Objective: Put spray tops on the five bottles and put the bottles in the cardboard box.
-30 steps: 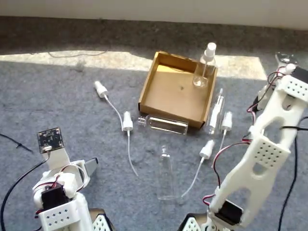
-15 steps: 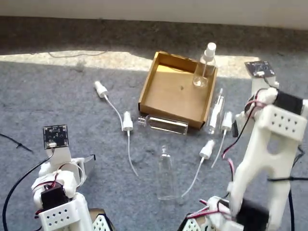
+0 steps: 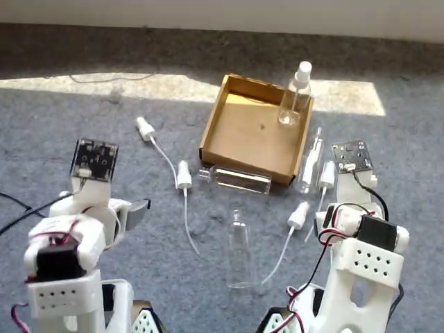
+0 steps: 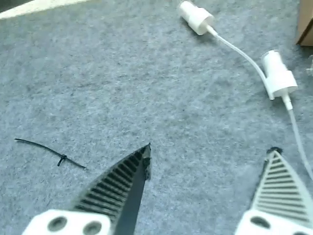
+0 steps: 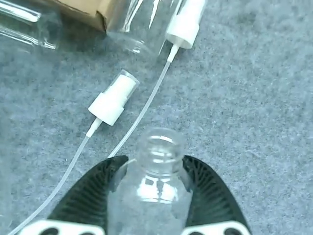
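My right gripper is shut on a clear open-necked bottle, held just above the carpet near a loose spray top and its tube. Another spray top lies by a bottle beside the cardboard box. One capped bottle stands upright in the box. Two more bottles lie on the carpet, one along the box front and one nearer. My left gripper hangs open over bare carpet, short of two spray tops.
A black cable tie lies on the grey carpet near the left gripper. The right arm stands at the near right, the left arm at the near left. A sunlit strip crosses the carpet behind the box.
The right arm swung from the far right edge in toward the near side, ending low by the spray tops. The left arm rose and moved forward a little.
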{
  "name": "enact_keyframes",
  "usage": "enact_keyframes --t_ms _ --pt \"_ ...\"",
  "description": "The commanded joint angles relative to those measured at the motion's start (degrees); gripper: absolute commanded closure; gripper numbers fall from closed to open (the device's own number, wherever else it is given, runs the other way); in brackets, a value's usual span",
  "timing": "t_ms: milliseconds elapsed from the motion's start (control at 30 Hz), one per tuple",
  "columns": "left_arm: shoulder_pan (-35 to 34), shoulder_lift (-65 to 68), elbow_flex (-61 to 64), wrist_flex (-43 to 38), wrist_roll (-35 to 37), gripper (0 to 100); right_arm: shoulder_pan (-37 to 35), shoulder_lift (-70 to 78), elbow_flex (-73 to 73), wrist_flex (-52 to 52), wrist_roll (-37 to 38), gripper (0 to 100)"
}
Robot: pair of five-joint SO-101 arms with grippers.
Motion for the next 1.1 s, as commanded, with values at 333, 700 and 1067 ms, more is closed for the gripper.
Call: enact_keyframes --t_ms 333,700,1067 --pt "20.4 66.6 -43.0 -4.7 19.8 69 -0.4 -1.5 0.3 -1.0 -0.2 99.5" --pt "6.5 85.8 -61.1 -10.5 35.6 69 -6.5 -1.5 6.0 -2.8 -0.3 99.5" --pt "4.9 109.2 -83.4 -10.2 39.0 69 -6.6 -1.5 6.3 -2.8 -0.6 99.5"
